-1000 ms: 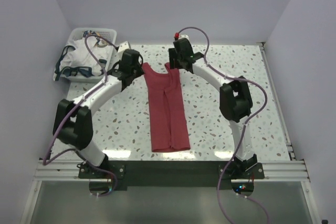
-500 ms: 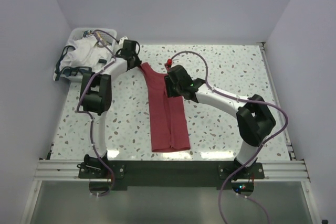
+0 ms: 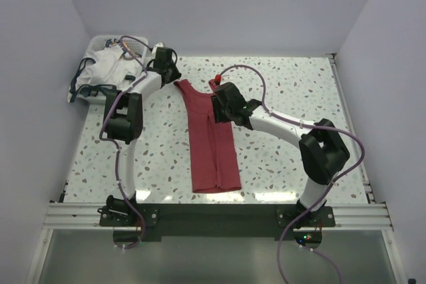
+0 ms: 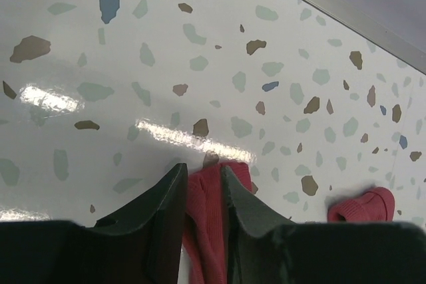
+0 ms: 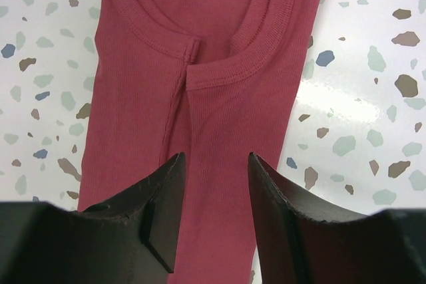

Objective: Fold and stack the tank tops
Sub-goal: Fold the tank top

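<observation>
The dark red tank top (image 3: 214, 154) lies lengthwise on the speckled table, folded into a narrow strip with its straps at the far end. My left gripper (image 3: 174, 79) sits at the far left strap. In the left wrist view that gripper (image 4: 203, 167) is part open over the strap (image 4: 208, 211), which shows in the gap between its fingers. The other strap end (image 4: 363, 205) lies apart to the right. My right gripper (image 3: 217, 112) hovers over the upper body of the top. Its jaws (image 5: 216, 156) stand open above the cloth (image 5: 219, 98) just below the armhole seam. The white tank top (image 3: 100, 74) is bunched in a basket.
A white basket (image 3: 93, 46) stands at the far left corner of the table. A metal rail (image 4: 346, 14) runs along the table's far edge near the left gripper. The arms' bases sit on a rail (image 3: 213, 216) at the near edge.
The left arm has swung out to the far left and its jaws are still part open at the strap, which has moved slightly left. The right gripper has come back from the far strap onto the top's body, its jaws narrower.
</observation>
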